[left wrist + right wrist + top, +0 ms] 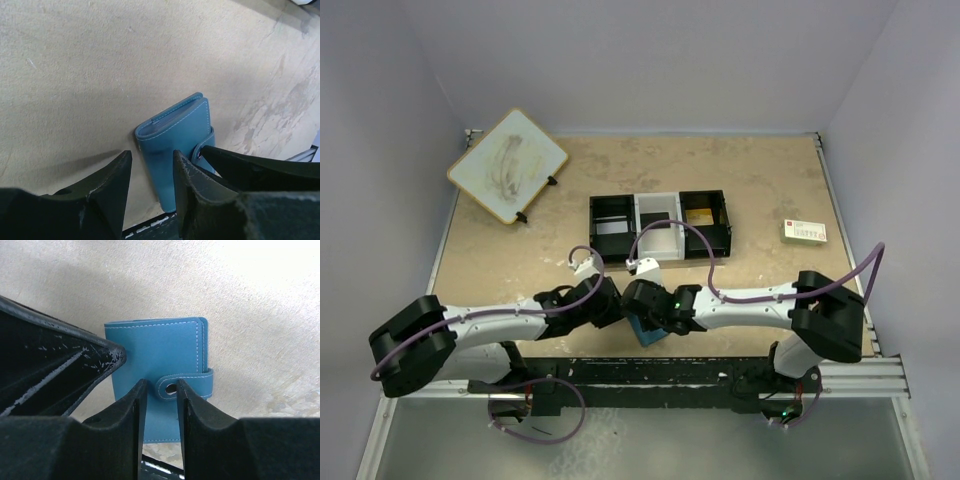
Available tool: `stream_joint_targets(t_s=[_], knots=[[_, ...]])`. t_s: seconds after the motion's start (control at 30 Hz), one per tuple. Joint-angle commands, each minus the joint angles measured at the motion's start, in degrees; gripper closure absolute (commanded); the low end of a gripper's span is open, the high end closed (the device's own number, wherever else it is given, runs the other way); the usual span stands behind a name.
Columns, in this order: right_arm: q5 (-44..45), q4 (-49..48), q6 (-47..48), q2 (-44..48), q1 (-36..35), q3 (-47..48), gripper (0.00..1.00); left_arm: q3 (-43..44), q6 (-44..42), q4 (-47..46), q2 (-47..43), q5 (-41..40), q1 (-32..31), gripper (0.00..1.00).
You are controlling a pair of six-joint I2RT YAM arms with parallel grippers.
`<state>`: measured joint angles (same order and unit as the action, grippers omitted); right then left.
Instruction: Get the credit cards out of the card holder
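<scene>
Found the card holder (pixel 155 347) snapped shut by the table's (pixel 770 180) near edge. Saw right gripper (pixel 161 385) narrowly parted astride its snap tab (pixel 195 382), hold unclear; left gripper (pixel 151 157) half-open, empty. Risked dragging it unpinned instead of unsnapping.

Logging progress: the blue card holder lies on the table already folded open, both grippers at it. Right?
No: the card holder is folded shut, snap tab fastened, as the right wrist view shows. It lies on the table, left gripper and right gripper at it.
</scene>
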<state>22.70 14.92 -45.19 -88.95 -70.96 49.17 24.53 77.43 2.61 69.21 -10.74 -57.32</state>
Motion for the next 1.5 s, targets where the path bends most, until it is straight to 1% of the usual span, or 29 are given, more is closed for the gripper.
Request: stream_joint_targets(t_s=[0.0,0.13,0.27,0.4,0.47,0.67,0.8,0.97,1.13,1.23,1.47], knots=[[3.42,5.04,-4.22,-1.92,-1.0,0.75,0.68,0.3,0.38,-2.39,0.97,0.41,-0.81,0.64],[3.64,5.13,-5.24,-1.55,-1.24,-0.69,0.71,-0.14,0.45,-2.22,1.52,-0.06,-1.18,0.65],[4.57,5.78,-6.53,-0.96,-1.2,-1.01,0.79,0.68,-0.31,-1.84,4.4,0.34,-1.58,0.64],[3.11,4.67,-6.74,0.4,-1.2,-1.63,0.86,2.3,-1.49,-0.95,6.77,0.02,-2.88,0.64],[2.3,3.13,-6.6,1.63,-1.16,-2.31,0.89,3.26,-1.87,1.08,7.6,-1.03,-3.13,0.63],[1.39,0.21,-8.11,6.02,-0.68,-4.99,0.92,4.43,-2.02,8.05,8.83,-5.86,-3.49,0.66],[-0.48,-1.39,-6.83,9.32,2.86,-7.99,0.97,3.89,-1.77,9.53,8.88,-7.41,-3.49,0.7],[-5.78,-5.07,-3.42,15.52,8.33,-12.33,0.96,4.24,-2.29,9.74,9.75,-7.65,-3.5,0.69],[-6.81,-6.73,-2.7,21.11,10.43,-14.97,0.87,4.97,-2.83,8.97,9.84,-7.5,-3.63,0.7],[-7.08,-6.19,-2.73,19.9,10.54,-14.93,0.84,5.54,-3.17,8.47,9.9,-7.3,-3.63,0.69],[-6.65,-4.08,-1.77,14.25,10.54,-12.62,0.79,6.6,-4.12,9.16,9.92,-7.42,-3.76,0.69]])
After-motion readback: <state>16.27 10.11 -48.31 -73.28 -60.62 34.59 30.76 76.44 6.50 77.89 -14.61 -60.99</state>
